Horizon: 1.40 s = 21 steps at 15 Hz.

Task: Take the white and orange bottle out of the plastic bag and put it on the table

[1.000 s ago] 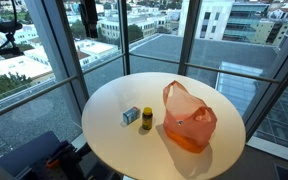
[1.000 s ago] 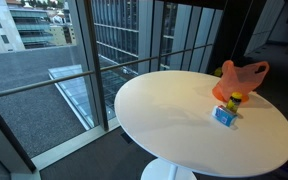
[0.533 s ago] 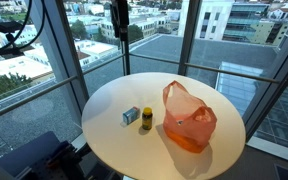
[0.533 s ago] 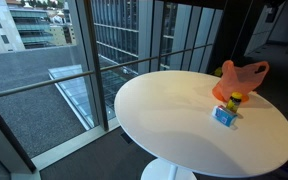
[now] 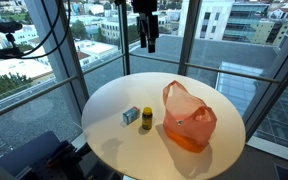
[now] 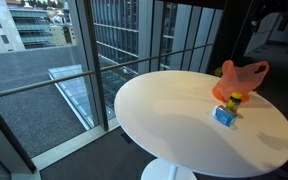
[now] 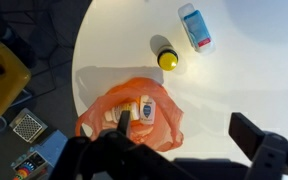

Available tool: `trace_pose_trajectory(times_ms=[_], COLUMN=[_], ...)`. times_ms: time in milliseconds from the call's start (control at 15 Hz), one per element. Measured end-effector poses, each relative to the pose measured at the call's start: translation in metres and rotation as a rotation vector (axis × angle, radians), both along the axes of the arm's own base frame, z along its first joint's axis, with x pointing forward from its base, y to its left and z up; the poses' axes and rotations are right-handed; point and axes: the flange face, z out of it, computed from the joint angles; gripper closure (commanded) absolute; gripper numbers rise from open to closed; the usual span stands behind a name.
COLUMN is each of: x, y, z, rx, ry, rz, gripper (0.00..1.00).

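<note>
The fingers (image 7: pixel 256 138) are spread wide with nothing between them. In the wrist view they show only as dark, blurred shapes along the bottom edge. In an exterior view the gripper (image 5: pixel 147 42) hangs high in the air above the far edge of the round white table (image 5: pixel 109 100), pointing down and well clear of everything on it.

Below it, in the wrist view, the orange plastic bag (image 7: pixel 104 120) sits slumped on the tabletop with its mouth open upward. The white and orange bottle (image 7: pixel 146 110) lies inside it, seen through the opening and against the thin orange film. In both exterior views the bag stands as a crumpled upright heap with its handles up (image 5: pixel 189 115) (image 6: pixel 242 78), and the bottle inside cannot be made out there.

Just beside the bag, on the bare table, stands a small bottle with a yellow cap (image 5: pixel 146 119), upright. A blue and white box (image 5: pixel 131 116) lies next to it on the side away from the bag, close to it; whether they touch I cannot tell.

Tall window panes (image 5: pixel 69 40) ring the table, with city buildings beyond.
</note>
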Motion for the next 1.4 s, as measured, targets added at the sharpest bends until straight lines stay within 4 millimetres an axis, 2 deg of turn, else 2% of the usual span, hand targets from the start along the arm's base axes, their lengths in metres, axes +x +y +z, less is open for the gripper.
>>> trace_pose_trajectory(times_ms=[600, 733, 1400], x=[0.032, 0.038, 0.043], y=[-0.046, -0.052, -0.054], z=[-0.074, -0.085, -0.085], rx=[0.02, 0.02, 0.019], ry=[0.133, 0.152, 0.156], rz=[0.0, -0.008, -0.017], gripper=[0.0, 0.0, 0.0])
